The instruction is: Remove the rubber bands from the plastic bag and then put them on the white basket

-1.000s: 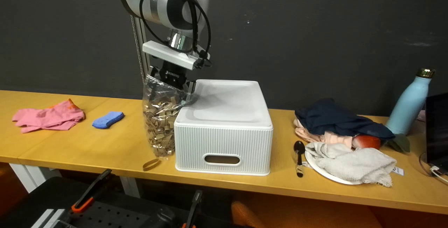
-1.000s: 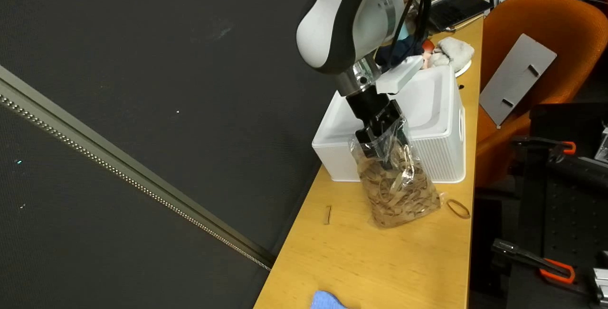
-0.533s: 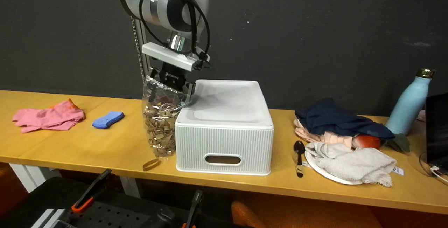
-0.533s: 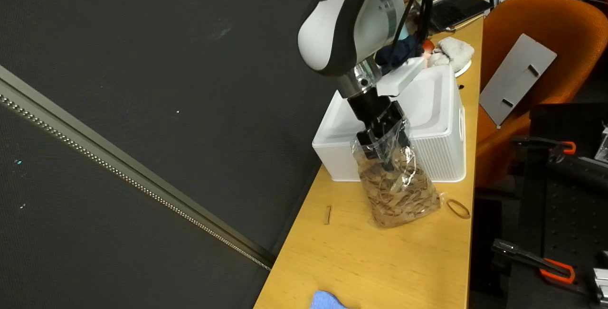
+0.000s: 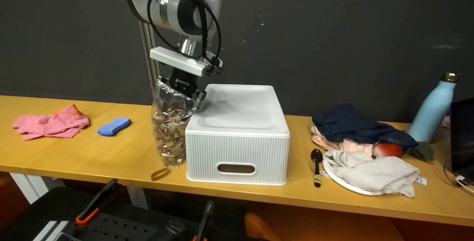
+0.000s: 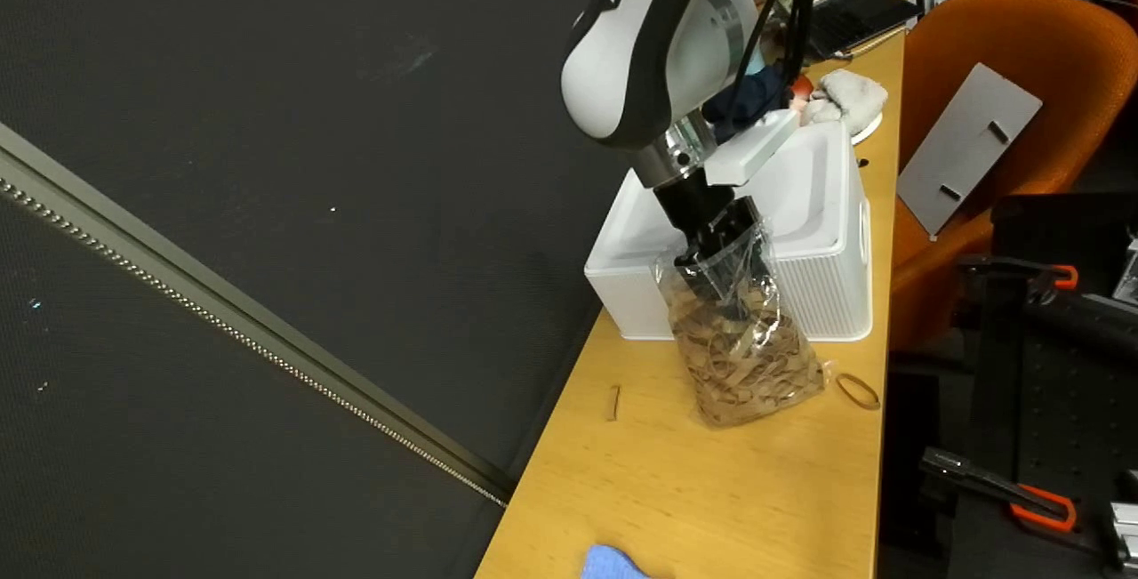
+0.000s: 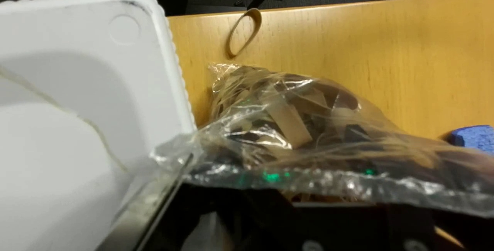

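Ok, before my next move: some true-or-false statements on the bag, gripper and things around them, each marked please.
1. The plastic bag stands beside the white basket. True.
2. The gripper hangs over the white plate. False: it reaches into the plastic bag's mouth.
3. The rubber bands show through the plastic bag. True.
4. Every rubber band is inside the plastic bag. False: a loose band lies on the table.
5. The blue sponge lies between the pink cloth and the plastic bag. True.
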Robot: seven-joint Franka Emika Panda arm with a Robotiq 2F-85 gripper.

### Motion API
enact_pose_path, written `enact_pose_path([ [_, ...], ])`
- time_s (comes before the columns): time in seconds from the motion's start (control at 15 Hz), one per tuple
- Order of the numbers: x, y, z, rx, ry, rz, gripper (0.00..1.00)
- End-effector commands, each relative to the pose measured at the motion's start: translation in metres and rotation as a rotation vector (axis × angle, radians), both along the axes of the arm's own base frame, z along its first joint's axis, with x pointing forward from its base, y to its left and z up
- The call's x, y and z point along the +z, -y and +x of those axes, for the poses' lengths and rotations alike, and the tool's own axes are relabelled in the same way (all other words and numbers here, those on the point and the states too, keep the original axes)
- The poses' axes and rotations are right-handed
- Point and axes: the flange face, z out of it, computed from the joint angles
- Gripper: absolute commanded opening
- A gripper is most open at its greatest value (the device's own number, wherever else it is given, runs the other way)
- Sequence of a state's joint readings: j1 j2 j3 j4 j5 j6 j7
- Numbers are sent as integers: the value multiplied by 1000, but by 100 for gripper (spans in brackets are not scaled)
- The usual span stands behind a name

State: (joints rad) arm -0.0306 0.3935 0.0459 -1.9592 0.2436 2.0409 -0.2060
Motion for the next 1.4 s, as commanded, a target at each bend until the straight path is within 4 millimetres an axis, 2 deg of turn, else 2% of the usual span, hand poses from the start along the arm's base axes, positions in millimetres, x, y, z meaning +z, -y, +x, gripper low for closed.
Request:
enact_pose_path([
  [0.0,-1,3,4,-8,-18,-35,38],
  [0.33,-2,5,5,-12,-22,-49,2],
  [0.6,12,2,6,-25,-15,-62,0],
  [1.33,83,3,13,-54,68,-136,0],
])
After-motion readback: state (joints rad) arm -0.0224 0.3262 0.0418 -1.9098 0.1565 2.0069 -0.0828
